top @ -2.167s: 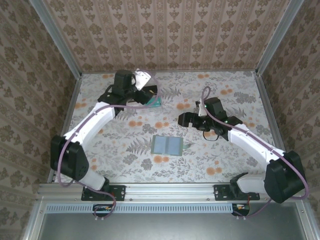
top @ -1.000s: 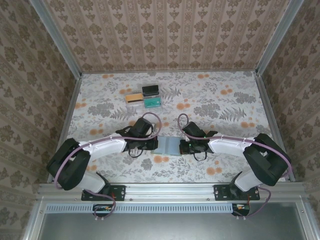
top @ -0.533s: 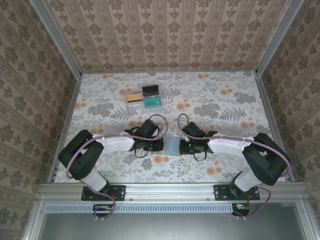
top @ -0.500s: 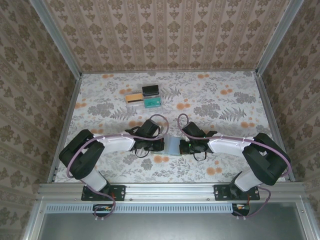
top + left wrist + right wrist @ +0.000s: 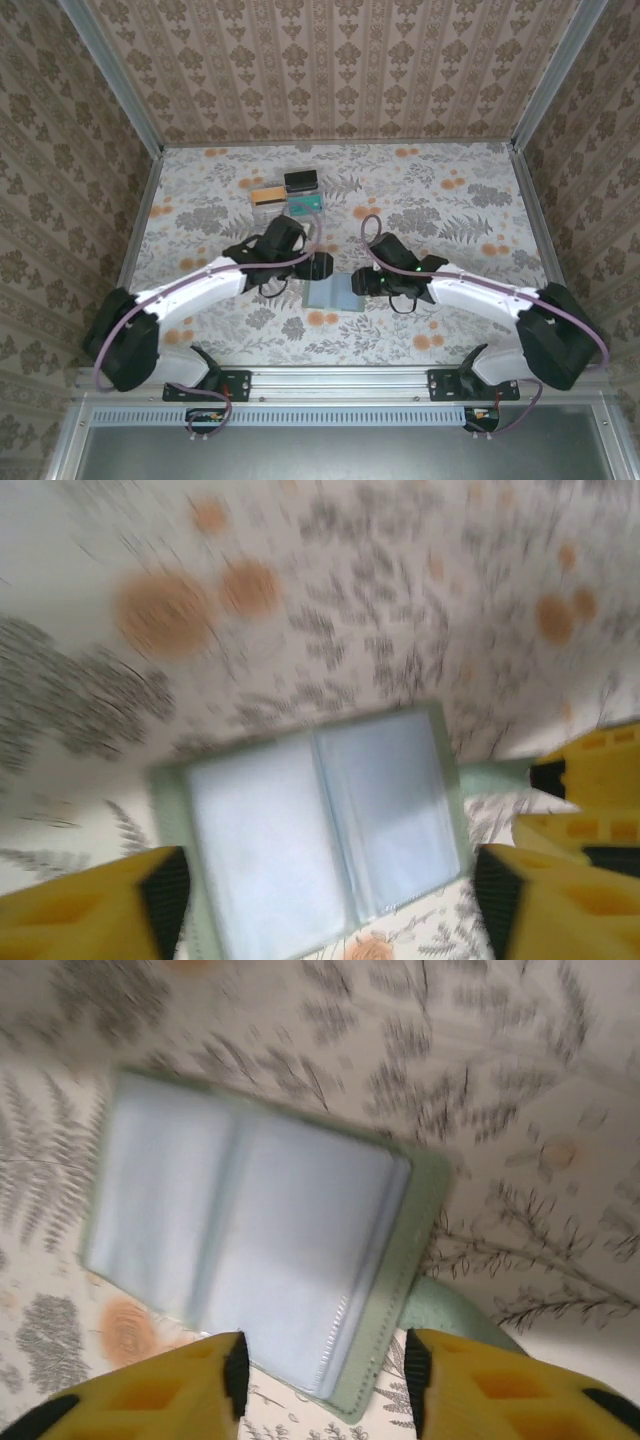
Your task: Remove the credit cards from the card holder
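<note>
The card holder (image 5: 333,291) lies open and flat on the floral table, its pale grey-green pockets facing up (image 5: 320,825) (image 5: 250,1245). My left gripper (image 5: 318,267) hovers over its far left corner. In the left wrist view this gripper (image 5: 330,905) is open and spans the holder's width with nothing held. My right gripper (image 5: 357,283) is at the holder's right edge. In its wrist view it (image 5: 325,1380) is open above the stitched edge. A yellow-orange credit card (image 5: 266,195) lies at the back of the table.
Beside the orange card sit a black card-sized item (image 5: 300,179) and a teal card (image 5: 305,204). A green closure tab (image 5: 455,1310) sticks out from the holder's right side. The right gripper's yellow fingers (image 5: 590,780) appear at the edge of the left wrist view.
Both grippers were shut at the holder's two sides; now both stand open and have lifted off it. The left arm has drawn back toward the far left corner.
</note>
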